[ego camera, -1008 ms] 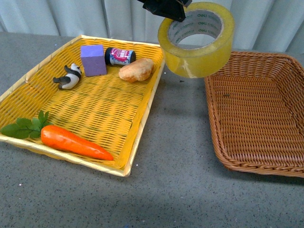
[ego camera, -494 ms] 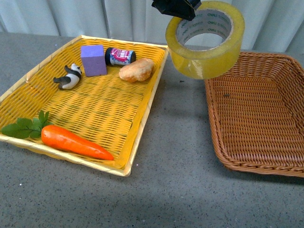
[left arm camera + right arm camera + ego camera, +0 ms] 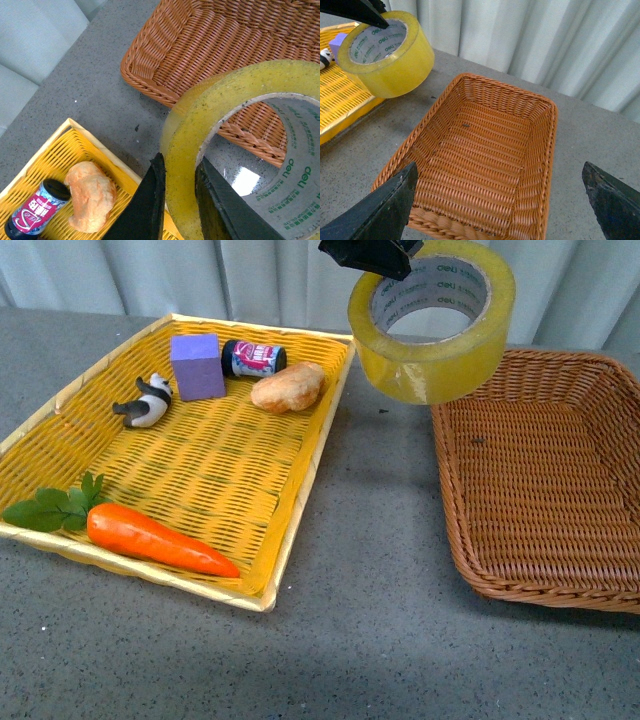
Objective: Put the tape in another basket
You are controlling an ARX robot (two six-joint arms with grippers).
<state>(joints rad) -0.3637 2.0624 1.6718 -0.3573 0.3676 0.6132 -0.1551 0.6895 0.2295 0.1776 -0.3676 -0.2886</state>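
Note:
The tape (image 3: 430, 365), a wide yellow roll with a pale printed core, hangs in the air above the grey table, over the gap between the yellow tray and the brown wicker basket (image 3: 550, 470), close to the basket's far-left corner. My left gripper (image 3: 383, 268) is shut on the roll's wall, one finger inside the core and one outside, as the left wrist view shows on the tape (image 3: 220, 95). The left gripper (image 3: 179, 167) has the basket (image 3: 200, 45) beyond it. My right gripper (image 3: 499, 170) is open above the empty basket (image 3: 485, 145), with the tape (image 3: 400, 65) off to one side.
The shallow yellow tray (image 3: 200, 470) on the left holds a carrot (image 3: 155, 538), a panda figure (image 3: 148, 400), a purple block (image 3: 196, 366), a small can (image 3: 252, 358) and a bread roll (image 3: 288, 386). A pale curtain hangs behind the table.
The left gripper has carried the tape a little to the right and slightly up, toward the brown basket. In the last half second it has hardly moved.

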